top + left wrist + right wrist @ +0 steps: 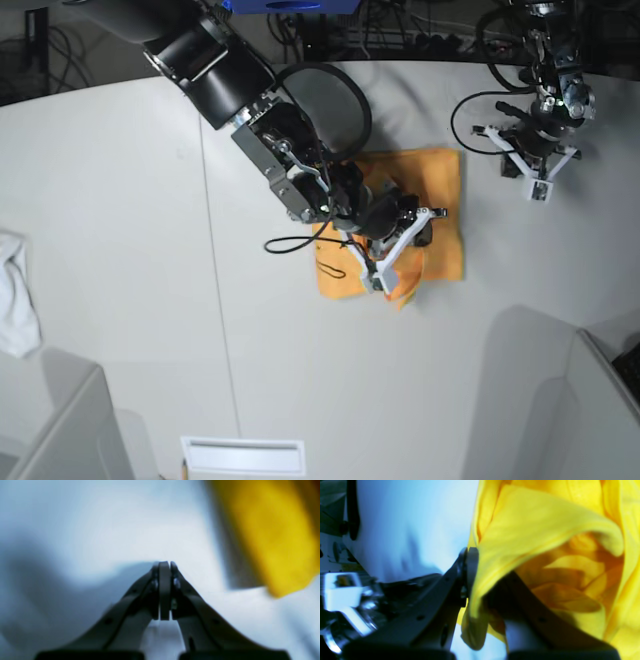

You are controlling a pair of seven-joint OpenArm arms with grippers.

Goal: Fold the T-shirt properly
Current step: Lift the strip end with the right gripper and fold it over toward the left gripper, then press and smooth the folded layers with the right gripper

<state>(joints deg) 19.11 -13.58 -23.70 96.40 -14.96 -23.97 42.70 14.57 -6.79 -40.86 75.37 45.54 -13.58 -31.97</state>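
Observation:
The light-orange T-shirt (442,195) lies folded into a small rectangle at the table's middle. It looks bright yellow in the right wrist view (545,525). My right gripper (392,272) is at its front edge and is shut on a fold of the fabric (471,555), which drapes over one finger. My left gripper (537,188) hangs over bare white table to the right of the shirt. It is shut and empty (165,565). A blurred edge of the shirt (275,542) shows ahead and to its right.
A small white cloth (15,295) lies at the table's left edge. A thin black cable loop (328,268) lies by the shirt's left front corner. Grey bins stand at the front left (55,425) and front right (600,400). A white label (243,455) lies at the front edge.

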